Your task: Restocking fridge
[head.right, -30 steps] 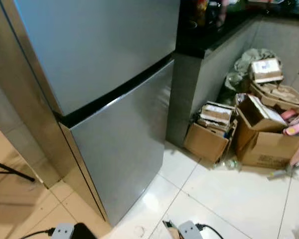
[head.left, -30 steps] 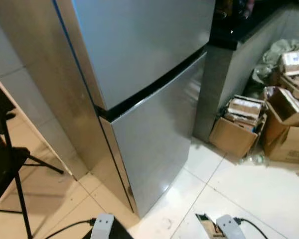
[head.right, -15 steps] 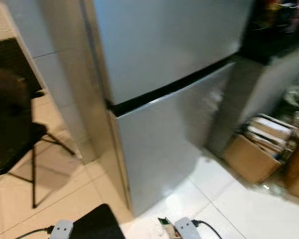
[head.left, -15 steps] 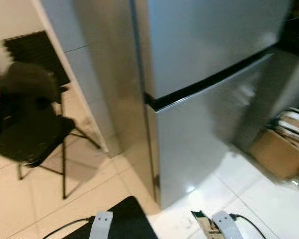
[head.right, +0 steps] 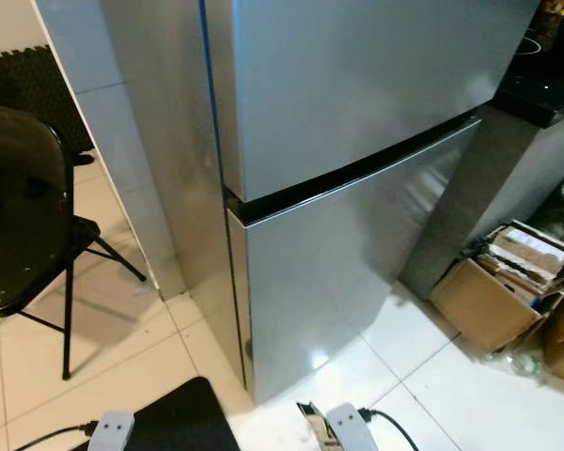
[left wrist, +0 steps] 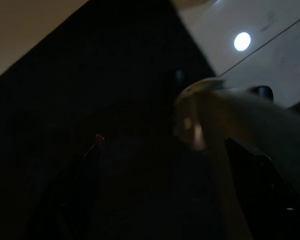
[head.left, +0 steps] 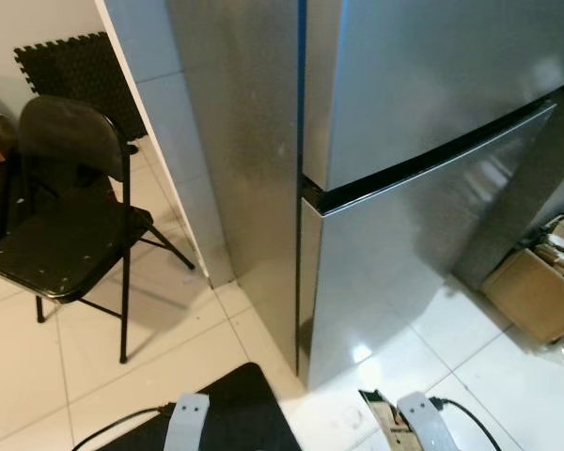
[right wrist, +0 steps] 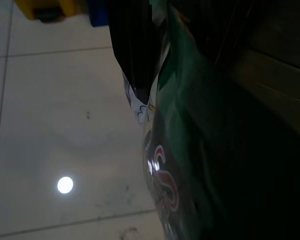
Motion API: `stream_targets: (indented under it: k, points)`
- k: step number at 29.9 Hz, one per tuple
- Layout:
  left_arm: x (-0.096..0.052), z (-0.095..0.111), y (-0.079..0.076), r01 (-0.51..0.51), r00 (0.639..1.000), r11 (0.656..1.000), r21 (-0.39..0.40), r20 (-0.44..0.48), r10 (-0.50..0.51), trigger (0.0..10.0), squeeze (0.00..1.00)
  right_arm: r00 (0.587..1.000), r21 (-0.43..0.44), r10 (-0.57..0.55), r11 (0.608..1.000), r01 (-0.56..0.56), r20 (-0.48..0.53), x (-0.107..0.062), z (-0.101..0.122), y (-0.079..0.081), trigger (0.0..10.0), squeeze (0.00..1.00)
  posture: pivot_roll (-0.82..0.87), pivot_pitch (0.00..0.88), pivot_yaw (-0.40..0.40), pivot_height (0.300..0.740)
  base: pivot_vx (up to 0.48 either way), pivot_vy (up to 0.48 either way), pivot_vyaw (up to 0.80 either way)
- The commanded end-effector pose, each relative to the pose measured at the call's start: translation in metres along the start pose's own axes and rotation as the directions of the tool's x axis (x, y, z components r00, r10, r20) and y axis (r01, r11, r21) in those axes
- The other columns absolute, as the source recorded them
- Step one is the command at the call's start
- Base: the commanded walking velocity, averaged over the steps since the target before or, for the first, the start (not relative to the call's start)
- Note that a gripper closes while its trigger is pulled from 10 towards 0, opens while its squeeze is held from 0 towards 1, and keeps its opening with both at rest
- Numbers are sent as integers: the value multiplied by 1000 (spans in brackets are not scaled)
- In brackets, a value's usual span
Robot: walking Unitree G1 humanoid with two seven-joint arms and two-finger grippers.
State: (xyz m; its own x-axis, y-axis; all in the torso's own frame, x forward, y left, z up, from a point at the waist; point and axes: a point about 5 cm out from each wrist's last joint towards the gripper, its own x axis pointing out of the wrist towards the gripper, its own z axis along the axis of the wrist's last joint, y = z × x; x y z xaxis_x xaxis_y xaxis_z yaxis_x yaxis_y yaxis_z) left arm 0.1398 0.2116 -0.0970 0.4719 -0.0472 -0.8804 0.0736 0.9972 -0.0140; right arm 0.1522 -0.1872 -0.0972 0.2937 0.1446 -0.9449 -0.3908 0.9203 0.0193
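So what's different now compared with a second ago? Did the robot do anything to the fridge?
Only the view changed: the head camera swung to the robot's left, so the black folding chair now shows and most of the cardboard boxes slid out of frame. The fridge stayed shut and untouched. In the right wrist view, the green packet sits by the right hand, as far as I can tell.

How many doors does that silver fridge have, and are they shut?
2, both shut. The upper door takes the top of the fridge; the lower door sits under the dark gap, reaching nearly to the floor. Its top is out of frame, so more may be hidden.
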Motion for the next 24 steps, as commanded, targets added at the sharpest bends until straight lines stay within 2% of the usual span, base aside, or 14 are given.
stream_targets:
  k: [1, 8, 11, 12, 15, 16, 17, 18, 20, 22, 23, 24]
  points:
    - [0, -2, -1, 1, 1000, 1000, -20, 0, -1, 10000, 0, 1000, 19, -8, 1000, 8, -3, -1, -2, -4, 10000, 0, -35, 0, -5, 740, 0, 0, 0]
    - [-1, 12, 9, -39, 997, 999, -34, 72, 41, 10000, 0, 1000, 13, -14, 1000, 15, -12, -1, -3, -5, 10000, 0, -36, 0, -4, 740, 0, 0, 0]
    - [-2, 24, 17, -58, 990, 996, -67, 126, 66, 10000, 0, 1000, 14, -14, 1000, 14, -12, -1, -3, -5, 10000, 0, -36, 0, -5, 740, 0, 0, 0]
    - [-4, 39, 27, -55, 976, 992, -117, 202, 78, 10000, 0, 1000, 16, -13, 1000, 14, -11, -1, -3, -4, 10000, 0, -35, 0, -7, 740, 0, 0, 0]
    - [-5, 45, 30, -46, 970, 990, -137, 230, 77, 10000, 0, 1000, 17, -14, 1000, 14, -11, -1, -3, -4, 10000, 0, -35, 0, -7, 740, 0, 0, 0]
    - [-8, 56, 36, -16, 956, 985, -173, 287, 65, 10000, 1000, 1000, 17, -13, 1000, 13, -11, -1, -3, -4, 10000, 0, -36, 0, -6, 740, 0, 0, 0]
    - [-10, 66, 42, 10, 940, 980, -197, 336, 58, 10000, 1000, 1000, 17, -14, 1000, 14, -12, -1, -3, -4, 10000, 0, -36, 0, -6, 740, 0, 0, 0]
    - [-10, 66, 42, 10, 940, 980, -197, 336, 58, 10000, 1000, 1000, 17, -14, 1000, 14, -12, -1, -3, -4, 10000, 0, -36, 0, -6, 740, 0, 0, 0]
    - [-18, 90, 51, 107, 886, 972, -208, 464, 2, 10000, 1000, 1000, 19, -13, 1000, 14, -12, -1, -4, -4, 10000, 0, -36, 0, -6, 740, 0, 0, 0]
    - [-27, 116, 55, 221, 813, 967, -129, 572, -109, 10000, 1000, 1000, 19, -13, 1000, 13, -13, -1, -4, -4, 10000, 0, -31, 0, -7, 740, 0, 0, 0]
    - [-27, 116, 55, 221, 813, 967, -129, 572, -109, 10000, 1000, 1000, 19, -13, 1000, 13, -13, -1, -4, -4, 10000, 0, -31, 0, -7, 740, 0, 0, 0]
    - [-29, 124, 53, 259, 785, 963, -74, 597, -166, 10000, 1000, 1000, 18, -13, 1000, 14, -14, -1, -4, -4, 10000, 0, -30, 0, -7, 740, 0, 0, 0]
